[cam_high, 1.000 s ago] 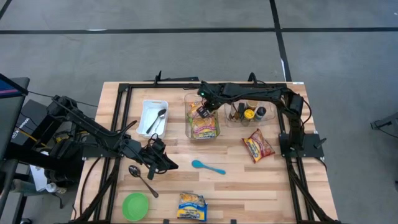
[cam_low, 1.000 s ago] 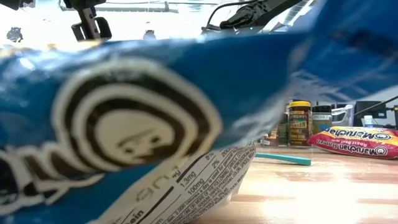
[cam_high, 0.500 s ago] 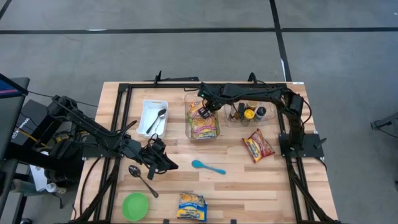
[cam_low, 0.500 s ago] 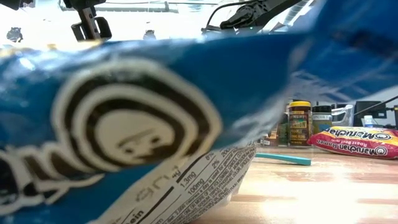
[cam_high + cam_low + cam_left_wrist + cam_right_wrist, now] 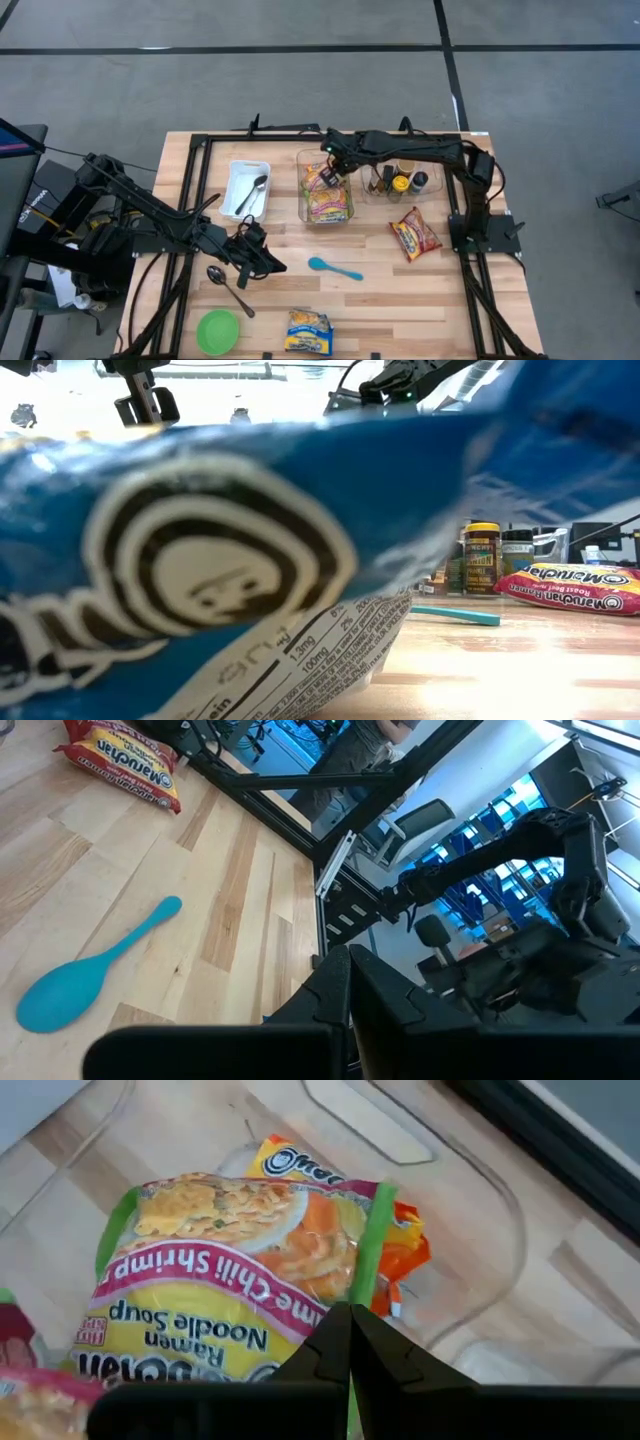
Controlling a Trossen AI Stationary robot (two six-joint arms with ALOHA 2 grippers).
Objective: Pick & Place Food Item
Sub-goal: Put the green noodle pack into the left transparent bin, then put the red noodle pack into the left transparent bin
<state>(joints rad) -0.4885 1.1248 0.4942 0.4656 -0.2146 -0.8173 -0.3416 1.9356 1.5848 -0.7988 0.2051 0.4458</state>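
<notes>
We have our right gripper [image 5: 330, 172] pressed together and empty above the clear bin [image 5: 345, 215], where ramen packets [image 5: 230, 1280] lie; next it must spread; left gripper [image 5: 262, 262] waits, pressed together.

I see two slim matte-black arms of jointed tubular links. Black cables loop along the left arm [image 5: 150, 215] and by the right arm [image 5: 420, 150]. Each gripper has two flat, tapered dark fingers [image 5: 335, 1345].
</notes>
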